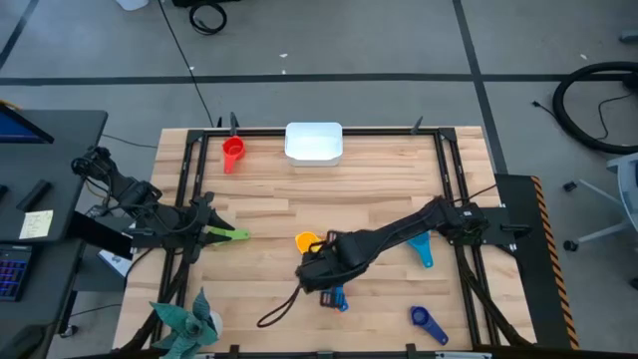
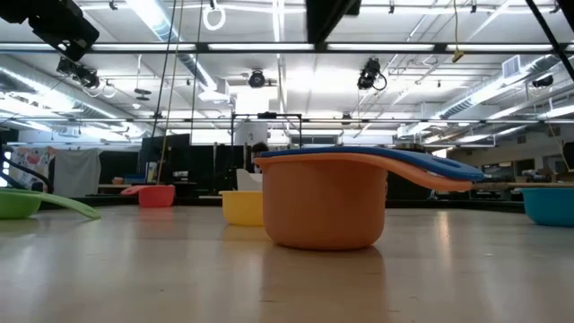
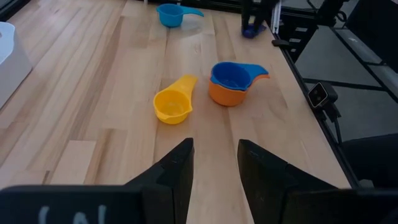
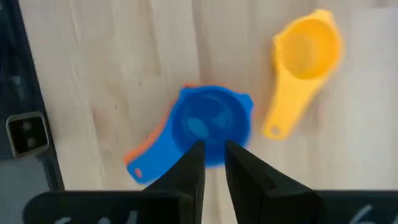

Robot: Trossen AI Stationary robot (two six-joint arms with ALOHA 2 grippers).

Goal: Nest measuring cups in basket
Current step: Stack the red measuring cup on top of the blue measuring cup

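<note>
The blue cup (image 4: 208,127) sits nested inside the orange cup (image 3: 227,94), both smooth round plastic scoops with short flat handles; the two handles lie stacked and point the same way, toward the front and right. This pair stands on the pale wooden table (image 1: 379,189), near its front edge, far from the white basket (image 1: 314,142) at the back.

Just beside the pair, on the basket's side, lies the yellow cup (image 4: 303,56), mouth up, its handle running back toward the stacked pair. A light blue cup (image 1: 423,249) lies farther to the right of the pair, and a dark blue cup (image 1: 429,322) sits near the front right corner. The red cup (image 1: 233,151) rests just left of the basket, handle toward the front.

My right gripper (image 4: 213,163) hangs directly over the nested pair, arm stretched low across the table, fingers close together with only a narrow gap and nothing between them.

My left gripper (image 3: 214,165) waits at the table's left edge, fingers parted and empty, with the green cup (image 1: 227,234) lying beside it.
</note>
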